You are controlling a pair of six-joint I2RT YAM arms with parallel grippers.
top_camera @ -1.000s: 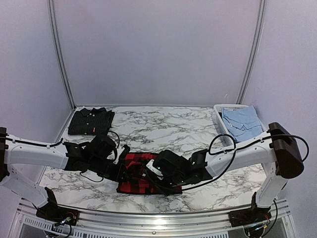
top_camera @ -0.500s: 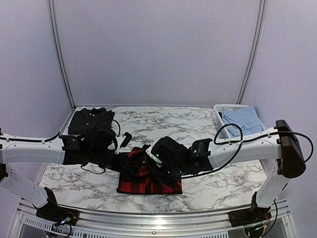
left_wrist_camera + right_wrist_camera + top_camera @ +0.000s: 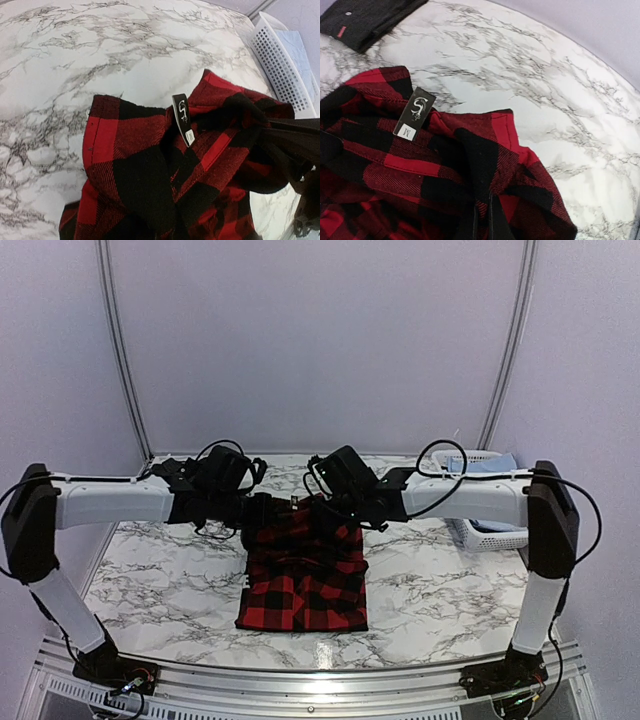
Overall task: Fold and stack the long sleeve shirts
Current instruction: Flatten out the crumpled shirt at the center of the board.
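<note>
The red-and-black plaid shirt hangs by its top edge from both grippers, and its lower part lies on the marble table. My left gripper is shut on the shirt's left top edge, with its fingers buried in cloth in the left wrist view. My right gripper is shut on the right top edge, also seen in the right wrist view. A black neck label marked M shows at the collar. The dark charcoal shirt lies folded at the far left. In the top view my left arm hides it.
A white slotted basket holding a light-blue garment stands at the far right, partly behind my right arm. Lilac walls close the table at the back and sides.
Both grippers have risen and moved toward the back of the table, lifting the plaid shirt's top edge. The shirt has opened from a low folded bundle into a hanging sheet.
</note>
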